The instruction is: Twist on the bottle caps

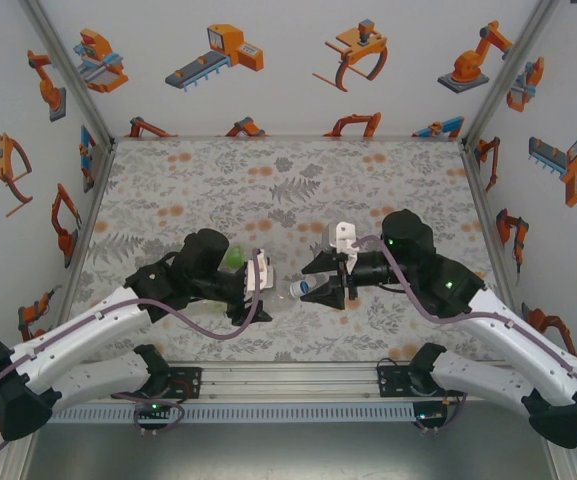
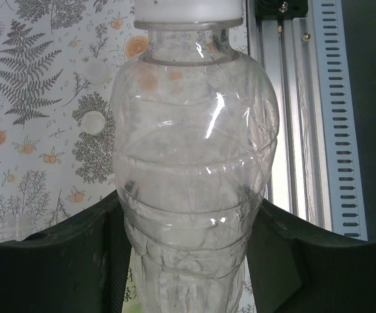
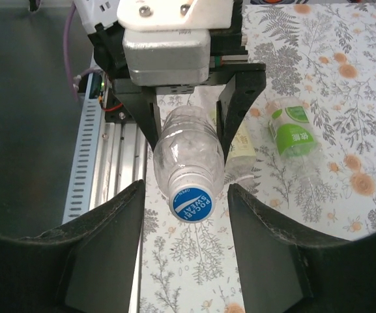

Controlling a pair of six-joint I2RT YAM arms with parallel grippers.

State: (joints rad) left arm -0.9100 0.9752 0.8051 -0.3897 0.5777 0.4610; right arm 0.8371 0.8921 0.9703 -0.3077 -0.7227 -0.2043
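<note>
Your right jaws stand spread in the right wrist view, one on each side of the capped end of the clear bottle [image 3: 188, 150]. Patterned table [image 3: 344, 130] shows in the gap on both sides, so they grip nothing. Your left jaws are clenched on that bottle, pressed against both flanks of its body. You can see this up close from the left wrist and from the opposite end in the right wrist view.

From the top view, the left arm [image 1: 98, 320] and right arm [image 1: 488, 310] come at the clear bottle from opposite ends. It is tilted between them, mouth raised toward the right jaws.

The green-label bottle [image 3: 293, 134] lies on its side on the table near the clear bottle's base end, away from the arm bases. The pale-label bottle [image 3: 241, 142] lies between it and the clear bottle, mostly hidden behind the left jaws.

The cap [image 3: 193, 203] sits on the clear bottle's neck, white at the rim and blue on top. You cannot tell how tight it is.
</note>
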